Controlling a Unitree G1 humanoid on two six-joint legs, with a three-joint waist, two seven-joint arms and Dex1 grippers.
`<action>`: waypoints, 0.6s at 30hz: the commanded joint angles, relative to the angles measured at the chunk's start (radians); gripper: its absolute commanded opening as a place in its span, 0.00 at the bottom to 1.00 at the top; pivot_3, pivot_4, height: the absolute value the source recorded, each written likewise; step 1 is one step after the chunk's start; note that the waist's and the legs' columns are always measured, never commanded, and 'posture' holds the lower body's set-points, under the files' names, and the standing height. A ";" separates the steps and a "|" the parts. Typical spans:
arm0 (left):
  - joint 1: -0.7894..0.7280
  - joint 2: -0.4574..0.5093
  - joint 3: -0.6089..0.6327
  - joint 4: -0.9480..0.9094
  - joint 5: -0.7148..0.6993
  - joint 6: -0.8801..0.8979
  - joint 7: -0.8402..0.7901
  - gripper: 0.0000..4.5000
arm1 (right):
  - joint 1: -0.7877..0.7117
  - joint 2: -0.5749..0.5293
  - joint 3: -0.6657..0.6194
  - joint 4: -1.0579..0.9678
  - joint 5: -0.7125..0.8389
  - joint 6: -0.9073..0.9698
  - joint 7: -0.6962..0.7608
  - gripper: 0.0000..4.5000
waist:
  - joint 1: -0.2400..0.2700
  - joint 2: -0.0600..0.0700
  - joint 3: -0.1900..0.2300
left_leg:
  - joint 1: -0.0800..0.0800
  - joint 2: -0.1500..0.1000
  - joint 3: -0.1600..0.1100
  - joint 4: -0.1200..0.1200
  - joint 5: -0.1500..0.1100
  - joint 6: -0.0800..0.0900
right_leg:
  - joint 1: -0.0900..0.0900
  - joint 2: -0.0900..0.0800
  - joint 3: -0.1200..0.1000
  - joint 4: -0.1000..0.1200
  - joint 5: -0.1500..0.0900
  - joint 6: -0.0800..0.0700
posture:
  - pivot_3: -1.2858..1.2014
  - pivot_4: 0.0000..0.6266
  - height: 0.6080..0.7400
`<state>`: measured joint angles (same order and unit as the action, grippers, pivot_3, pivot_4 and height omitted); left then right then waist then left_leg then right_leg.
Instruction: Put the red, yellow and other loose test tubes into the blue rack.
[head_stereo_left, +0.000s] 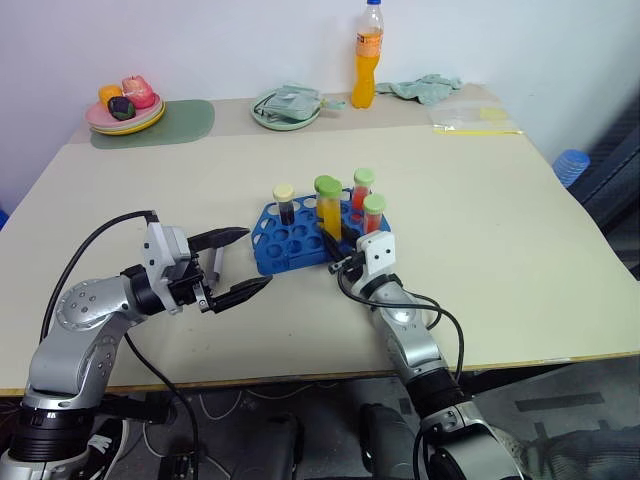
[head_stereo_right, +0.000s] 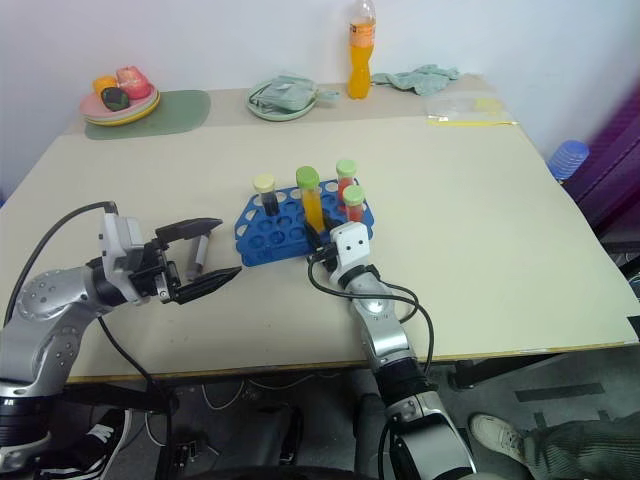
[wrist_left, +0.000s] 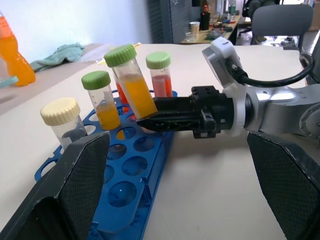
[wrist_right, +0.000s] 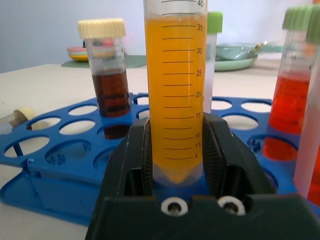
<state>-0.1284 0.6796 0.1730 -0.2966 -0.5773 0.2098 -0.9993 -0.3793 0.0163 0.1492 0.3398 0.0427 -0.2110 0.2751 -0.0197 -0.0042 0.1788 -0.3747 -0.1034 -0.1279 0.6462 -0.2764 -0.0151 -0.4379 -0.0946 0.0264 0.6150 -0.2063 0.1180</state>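
Here the blue rack (head_stereo_left: 300, 237) sits at the centre of the frame on the beige table (head_stereo_left: 480, 270), holding a cream-capped tube of dark liquid (head_stereo_left: 285, 203) and two green-capped tubes of red liquid (head_stereo_left: 362, 188) at its right end. The right gripper (head_stereo_left: 331, 254) is clenched on the lower part of the yellow tube (head_stereo_left: 328, 208), which stands tilted with its tip at the rack's holes. In the right wrist view its printed scale reads from 5 up to 40. The left gripper (head_stereo_left: 240, 265), released and spread wide, hangs just left of the rack. In the upper part of the frame stand an orange drink bottle (head_stereo_left: 367, 67), a green plate (head_stereo_left: 285, 108) with a cloth, and a plate of toy fruit (head_stereo_left: 125, 108) at upper left.
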 joint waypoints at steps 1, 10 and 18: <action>-0.013 0.010 0.018 -0.036 -0.006 -0.004 0.003 1.00 | 0.009 0.001 0.005 -0.027 -0.001 -0.024 0.013 0.20 | 0.000 0.000 0.000 | 0.000 0.000 0.000 0.000 0.000 0.000 | 0.000 0.000 0.000 0.000 0.000 0.000 | 0.52 0.24 1.00; -0.015 0.007 0.015 -0.038 -0.006 -0.002 0.010 1.00 | 0.003 -0.014 0.010 -0.044 -0.027 -0.053 0.030 0.99 | 0.000 0.000 0.000 | 0.000 0.000 0.000 0.000 0.000 0.000 | 0.000 0.000 0.000 0.000 0.000 0.000 | 0.52 0.24 1.00; 0.010 0.026 0.035 -0.046 -0.007 0.009 0.008 1.00 | 0.101 -0.146 0.010 -0.251 0.010 -0.013 0.162 0.99 | 0.002 0.000 0.000 | 0.000 0.000 0.000 0.000 0.000 0.001 | 0.000 0.000 0.000 0.000 0.000 0.000 | 0.52 0.24 1.00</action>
<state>-0.1229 0.6878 0.1742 -0.3106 -0.5777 0.2153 -0.9929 -0.2927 -0.1093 0.1743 0.1641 0.0259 -0.2277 0.4101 -0.0178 -0.0042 0.1788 -0.3748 -0.1034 -0.1280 0.6463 -0.2770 -0.0140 -0.4377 -0.0946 0.0264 0.6149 -0.2063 0.1180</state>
